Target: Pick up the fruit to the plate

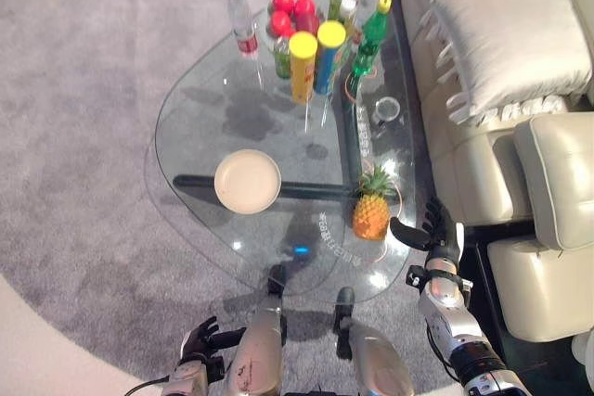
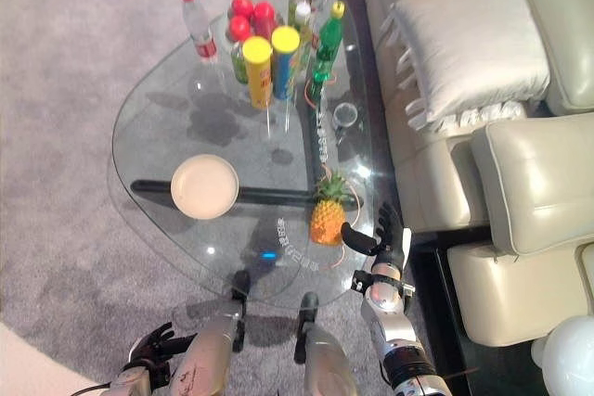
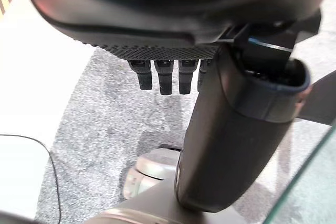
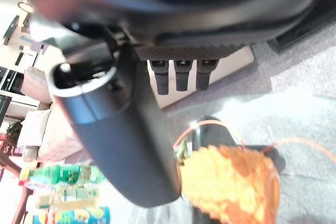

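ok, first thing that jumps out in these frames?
The pineapple standing at the glass table's near right edge, with the open right hand just beside it, not yet gripping. Left of it sits the empty cream plate, and a bright cluster of bottles and cans crowds the far end.

You will find nothing here that you can read. White lettering runs along the glass surface (image 1: 200,104) just beside the pineapple (image 1: 371,213), on its near side and again beyond it, but the characters are too small to make out. The bottles (image 1: 367,39) and tall cans (image 1: 303,66) beyond the pineapple carry labels, equally illegible.
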Controlling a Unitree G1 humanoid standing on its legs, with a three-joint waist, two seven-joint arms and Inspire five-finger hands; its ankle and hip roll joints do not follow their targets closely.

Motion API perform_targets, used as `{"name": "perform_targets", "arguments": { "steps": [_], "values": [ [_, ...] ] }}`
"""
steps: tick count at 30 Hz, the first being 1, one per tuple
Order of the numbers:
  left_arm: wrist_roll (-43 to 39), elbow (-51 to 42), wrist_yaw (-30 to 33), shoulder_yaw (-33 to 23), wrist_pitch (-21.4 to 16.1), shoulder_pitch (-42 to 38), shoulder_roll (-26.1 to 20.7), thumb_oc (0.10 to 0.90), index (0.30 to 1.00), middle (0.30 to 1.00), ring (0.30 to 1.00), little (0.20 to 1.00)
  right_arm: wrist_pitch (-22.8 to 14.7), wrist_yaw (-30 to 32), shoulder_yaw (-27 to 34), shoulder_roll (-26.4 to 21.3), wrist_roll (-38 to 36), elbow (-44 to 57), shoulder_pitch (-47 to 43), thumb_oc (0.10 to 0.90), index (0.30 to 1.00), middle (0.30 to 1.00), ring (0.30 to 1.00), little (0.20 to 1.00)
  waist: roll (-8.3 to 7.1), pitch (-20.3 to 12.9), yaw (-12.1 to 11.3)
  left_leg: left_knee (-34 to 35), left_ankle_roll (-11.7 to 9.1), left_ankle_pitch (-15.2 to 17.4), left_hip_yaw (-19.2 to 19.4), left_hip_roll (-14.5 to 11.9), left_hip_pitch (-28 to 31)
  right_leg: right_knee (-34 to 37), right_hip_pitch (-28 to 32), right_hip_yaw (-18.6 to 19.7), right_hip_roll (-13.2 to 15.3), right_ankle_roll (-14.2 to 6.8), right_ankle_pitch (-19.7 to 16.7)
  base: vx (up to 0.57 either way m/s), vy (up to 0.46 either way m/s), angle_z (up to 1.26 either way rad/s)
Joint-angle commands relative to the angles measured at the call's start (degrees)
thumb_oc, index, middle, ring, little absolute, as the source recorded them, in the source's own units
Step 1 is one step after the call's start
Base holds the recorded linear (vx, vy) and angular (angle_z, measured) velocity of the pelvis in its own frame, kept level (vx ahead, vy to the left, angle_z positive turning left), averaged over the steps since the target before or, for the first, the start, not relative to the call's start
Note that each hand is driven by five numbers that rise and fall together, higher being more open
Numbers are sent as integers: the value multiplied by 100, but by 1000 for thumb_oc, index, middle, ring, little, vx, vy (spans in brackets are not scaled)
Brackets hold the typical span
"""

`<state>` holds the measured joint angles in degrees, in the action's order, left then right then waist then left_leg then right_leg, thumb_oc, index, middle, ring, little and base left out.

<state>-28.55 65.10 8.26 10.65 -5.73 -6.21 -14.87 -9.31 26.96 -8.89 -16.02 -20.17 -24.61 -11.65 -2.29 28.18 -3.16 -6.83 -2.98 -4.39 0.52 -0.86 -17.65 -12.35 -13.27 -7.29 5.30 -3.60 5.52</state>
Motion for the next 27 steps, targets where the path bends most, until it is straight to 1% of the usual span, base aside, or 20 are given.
{"name": "perform_targets", "arguments": {
  "steps": [1, 4, 6, 9, 10, 12, 15, 21, 23, 24, 27],
  "values": [
    [-215, 14, 193, 81, -74, 358, 68, 800, 900, 900, 900, 900, -316, 199, 46, -299, 161, 1189, 45, 800, 900, 900, 900, 900, -94, -199, 14, -731, 272, 398, -6, 148, -291, 39, -359, -376, 53, 153, -622, -35, 13, 1],
    [-230, -49, 221, 90, -70, 348, 75, 800, 900, 900, 900, 900, -333, 196, 32, -276, 116, 1323, 30, 800, 900, 900, 900, 900, -103, -152, 14, -741, 272, 395, -6, 147, -329, 35, -388, -370, 48, 152, -621, -24, 5, 1],
    [-337, -206, 295, 124, -26, 299, 89, 800, 900, 900, 900, 900, -383, 161, 38, -179, 40, 1684, -23, 800, 900, 900, 900, 900, -110, -32, 7, -690, 285, 360, 12, 154, -421, 43, -497, -362, 24, 146, -634, -61, 11, 0],
    [-401, -258, 341, 154, 0, 255, 99, 800, 900, 900, 900, 900, -298, 254, -14, -162, 82, 1858, -113, 800, 900, 900, 900, 900, -106, 38, 3, -731, 285, 348, 15, 168, -504, 1, -583, -365, 22, 144, -637, -23, 7, 0],
    [-425, -288, 352, 179, 43, 218, 110, 800, 900, 900, 900, 900, -197, 401, -83, -146, 251, 1876, -179, 800, 900, 900, 900, 900, -92, 84, 1, -768, 280, 348, 12, 176, -542, -27, -629, -349, 23, 144, -637, -26, 36, -1],
    [-451, -293, 356, 216, 21, 205, 153, 800, 900, 900, 900, 900, -83, 430, -141, -134, 160, 1844, -243, 800, 900, 900, 900, 900, -70, 135, 0, -807, 277, 349, 4, 182, -571, -38, -647, -330, 29, 155, -632, -5, 46, 0],
    [-515, -321, 357, 275, -34, 198, 187, 800, 900, 900, 900, 900, -70, 479, -208, -79, 171, 1741, -276, 800, 900, 900, 900, 900, -44, 161, 1, -826, 278, 356, 15, 191, -608, -47, -682, -315, 38, 164, -621, 5, 41, 1],
    [-563, -370, 333, 369, -25, 138, 174, 800, 900, 900, 900, 900, -10, 469, -326, 18, -241, 1482, -431, 800, 900, 900, 900, 900, -19, 161, -31, -873, 277, 350, 9, 224, -784, -86, -857, -312, 75, 148, -643, 0, 5, 0],
    [-602, -348, 312, 414, -42, 107, 156, 800, 900, 900, 900, 900, -7, 626, -367, 46, -180, 1360, -498, 800, 900, 900, 900, 900, -16, 161, -44, -866, 280, 351, 2, 235, -818, -74, -890, -320, 82, 146, -655, 0, 0, 0],
    [-626, -345, 321, 445, -66, 96, 169, 800, 900, 900, 900, 900, 73, 844, -391, 53, -72, 1261, -565, 800, 900, 900, 900, 900, -7, 161, -50, -858, 283, 352, -3, 242, -843, -78, -930, -315, 82, 142, -662, 0, 0, 0],
    [-679, -354, 330, 498, -77, 71, 177, 800, 900, 900, 900, 900, 159, 1235, -425, 15, 163, 1074, -687, 800, 900, 900, 900, 900, 18, 161, -69, -847, 293, 358, -14, 266, -874, -80, -973, -308, 85, 141, -663, 0, 0, 0]
  ]
}}
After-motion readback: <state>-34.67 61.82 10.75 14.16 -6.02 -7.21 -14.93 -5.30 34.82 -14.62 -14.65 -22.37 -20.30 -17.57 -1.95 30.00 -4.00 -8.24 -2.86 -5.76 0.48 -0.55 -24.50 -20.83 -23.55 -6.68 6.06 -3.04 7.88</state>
